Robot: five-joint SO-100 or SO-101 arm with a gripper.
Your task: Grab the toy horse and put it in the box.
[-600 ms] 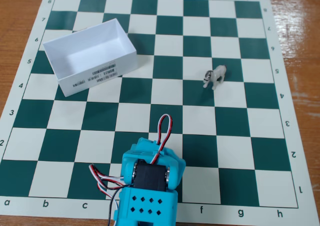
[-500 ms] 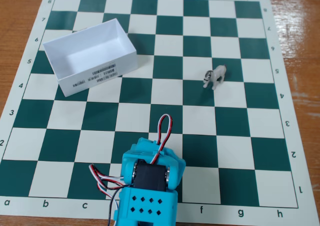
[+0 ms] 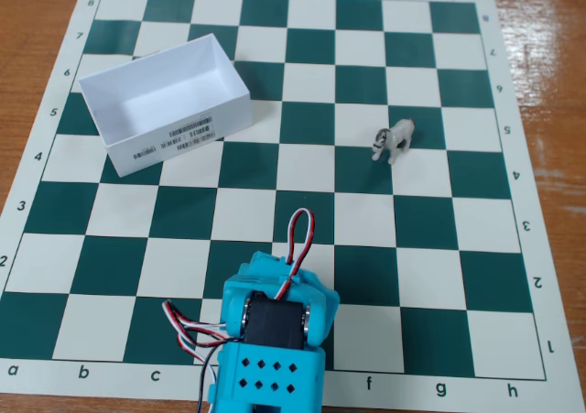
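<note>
Horse figurine, the target, comes last below; going by size.

Wooden table, orange-brown, glossy, with glare at the upper right corner. Only its margins show around the mat.

Chessboard mat, green and cream squares, white border with letters along the bottom edge and numbers down both sides. It fills almost the whole fixed view, lying flat and slightly rotated.

Robot arm, turquoise plastic, at bottom centre, cut off by the lower edge. A black motor sits in its housing; red, white and black wires loop above it and trail out to its left. Gripper not visible in this view, so whether the fingers are spread or pressed together cannot be told.

Box, white cardboard, open top, at upper left of the mat, turned at an angle. Barcode stickers on the long wall facing the camera. Interior looks bare.

Toy horse, whitish with a darker head, standing upright right of centre, on the border between a green and a cream square. Well apart from both box and arm. Details too small to make out.
</note>
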